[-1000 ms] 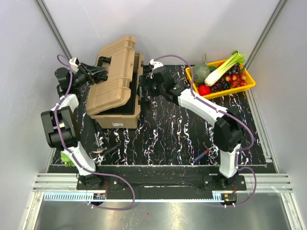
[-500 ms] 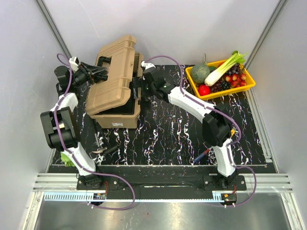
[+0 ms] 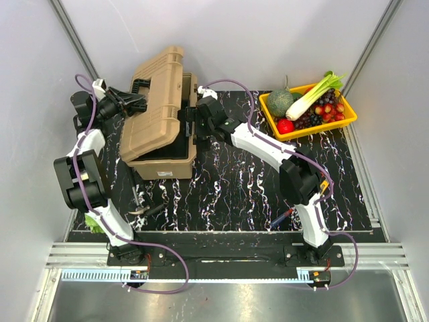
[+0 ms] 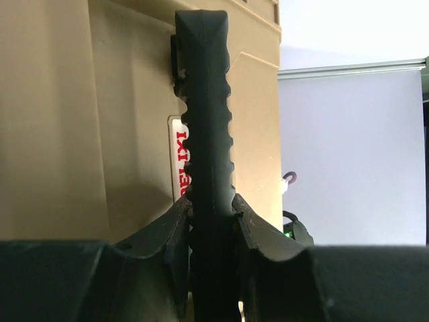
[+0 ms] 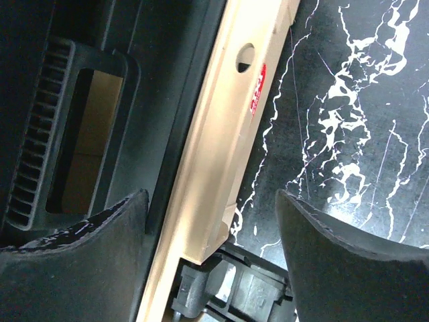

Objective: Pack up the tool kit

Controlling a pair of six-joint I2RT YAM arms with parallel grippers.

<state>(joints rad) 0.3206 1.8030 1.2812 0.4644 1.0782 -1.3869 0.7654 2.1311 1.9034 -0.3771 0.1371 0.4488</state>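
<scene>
The tan tool kit box (image 3: 164, 168) stands at the back left of the black mat, its ribbed lid (image 3: 157, 100) tilted part-way up over the base. My left gripper (image 3: 134, 102) is shut on the lid's black handle (image 4: 204, 134), which runs up between the fingers (image 4: 167, 235). At the box's right side, my right gripper (image 3: 191, 121) is open and straddles the tan rim (image 5: 221, 134) of the base. One finger sits over the black inner tray (image 5: 80, 134) and the other over the mat. A black latch (image 5: 234, 295) lies below the rim.
Small hand tools (image 3: 141, 204) lie on the mat in front of the box, and a red-and-blue screwdriver (image 3: 285, 216) lies near the right arm's base. The yellow tray (image 3: 322, 129) of vegetables sits at the back right. Grey walls close in on both sides.
The right gripper has moved left to the box's right rim and its jaws have narrowed slightly. The left gripper has drawn back a little with the handle, tilting the lid higher.
</scene>
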